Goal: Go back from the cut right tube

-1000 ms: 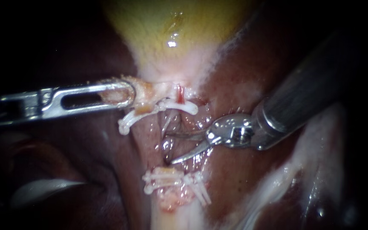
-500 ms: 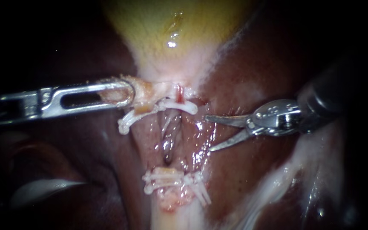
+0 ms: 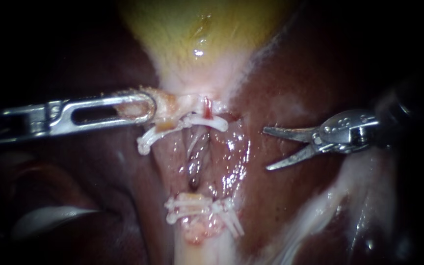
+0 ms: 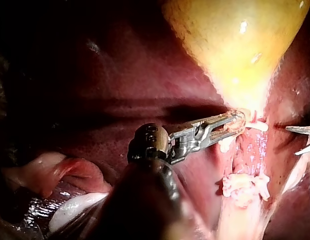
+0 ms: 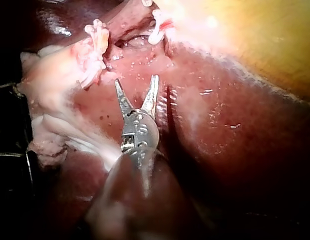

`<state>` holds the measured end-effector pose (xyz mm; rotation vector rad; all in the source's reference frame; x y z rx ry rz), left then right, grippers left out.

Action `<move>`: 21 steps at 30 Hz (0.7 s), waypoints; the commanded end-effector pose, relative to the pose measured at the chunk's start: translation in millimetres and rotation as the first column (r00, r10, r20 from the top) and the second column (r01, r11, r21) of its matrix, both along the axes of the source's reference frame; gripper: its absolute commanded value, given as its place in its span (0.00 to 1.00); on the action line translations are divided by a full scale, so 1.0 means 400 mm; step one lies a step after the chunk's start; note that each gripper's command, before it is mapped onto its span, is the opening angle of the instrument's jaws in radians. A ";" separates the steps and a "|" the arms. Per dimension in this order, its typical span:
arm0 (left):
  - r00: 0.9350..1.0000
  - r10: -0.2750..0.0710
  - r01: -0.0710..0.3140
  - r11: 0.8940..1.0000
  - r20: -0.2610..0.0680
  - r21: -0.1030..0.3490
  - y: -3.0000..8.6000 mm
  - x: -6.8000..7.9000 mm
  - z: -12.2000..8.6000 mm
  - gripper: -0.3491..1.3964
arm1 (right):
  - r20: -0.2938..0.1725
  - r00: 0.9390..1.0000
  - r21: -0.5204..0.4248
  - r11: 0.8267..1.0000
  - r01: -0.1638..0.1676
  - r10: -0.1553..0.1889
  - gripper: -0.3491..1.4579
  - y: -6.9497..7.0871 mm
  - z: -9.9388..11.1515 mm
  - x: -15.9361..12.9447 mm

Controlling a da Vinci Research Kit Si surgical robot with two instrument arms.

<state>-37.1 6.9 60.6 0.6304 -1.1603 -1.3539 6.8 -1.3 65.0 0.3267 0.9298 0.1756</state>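
Background: dark red liver (image 3: 290, 83) fills the field, wet and shining along the groove between the two clip sets.
Gallbladder (image 3: 197, 29): yellow-green, narrowing towards the clipped site.
Left instrument (image 3: 141, 109): jaws closed on the gallbladder at its narrow end. I judge the hold keeps the site stretched and exposed.
Right instrument (image 3: 266, 149): blades apart with nothing between them, over bare liver and apart from the groove on its right side. I read the retreat as nearly complete.
Cut right tube (image 3: 206, 108): red stump touching the upper clips. An open gap separates it from the lower clips.
Upper clips (image 3: 207, 121): white, closing off the gallbladder side.
Lower clips (image 3: 199, 208): white, bunched across the pale stalk, presumably sealing the far side.
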 end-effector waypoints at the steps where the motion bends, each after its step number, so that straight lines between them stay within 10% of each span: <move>1: 1.000 -0.004 0.004 1.000 -0.003 0.000 0.0003 -0.0003 0.0005 0.00 | -0.001 1.000 0.000 1.000 0.001 -0.001 0.98 -0.0001 -0.0001 -0.0001; 21: 0.999 -0.002 0.002 1.000 -0.044 -0.005 0.0038 -0.0122 0.0196 0.00 | -0.004 1.000 0.004 1.000 0.001 -0.001 0.98 -0.0003 -0.0017 -0.0014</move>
